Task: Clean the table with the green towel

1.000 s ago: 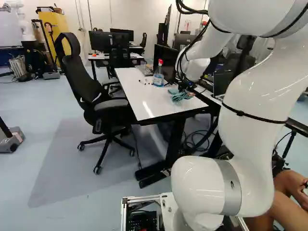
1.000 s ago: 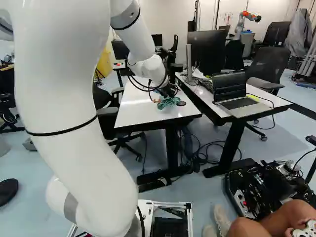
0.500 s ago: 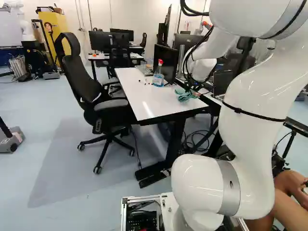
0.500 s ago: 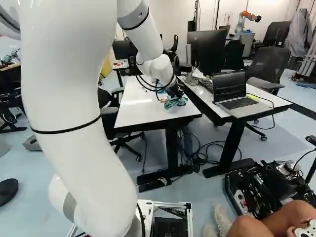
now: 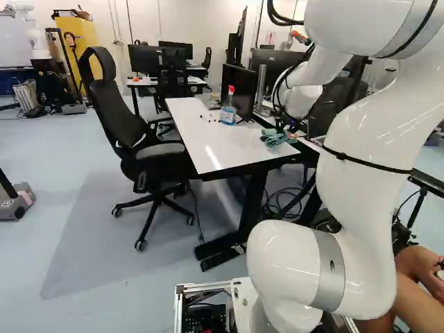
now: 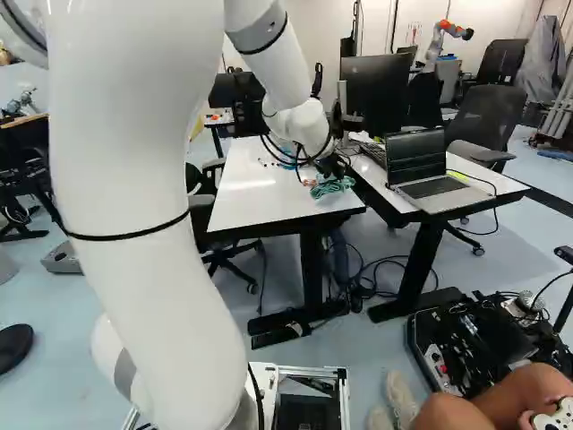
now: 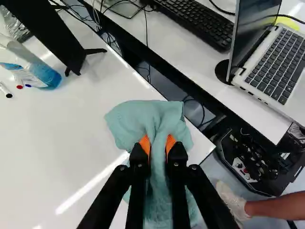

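Observation:
In the right base view my gripper (image 6: 335, 167) is low over the near right corner of the white table (image 6: 255, 199), at the green towel (image 6: 333, 185). The wrist view shows the gripper (image 7: 158, 142) shut on a bunched fold of the towel (image 7: 138, 117), with orange pads pressing it from both sides. The cloth spreads ahead of the fingers and under them on the tabletop, near the edge facing the other desk. Part of it is hidden by the black fingers.
A spray bottle (image 5: 228, 107) and several markers (image 5: 210, 119) lie farther along the table, by a monitor (image 5: 238, 91). Beyond a gap with cables, the neighbouring desk holds a laptop (image 6: 421, 170) and keyboard (image 7: 198, 19). An office chair (image 5: 139, 132) stands left; another robot (image 6: 443, 36) is behind.
The arm has swung right with the towel in its gripper, sliding it over the tabletop toward the neighbouring desk. A dark round spot beside the towel has become covered. The base has not moved.

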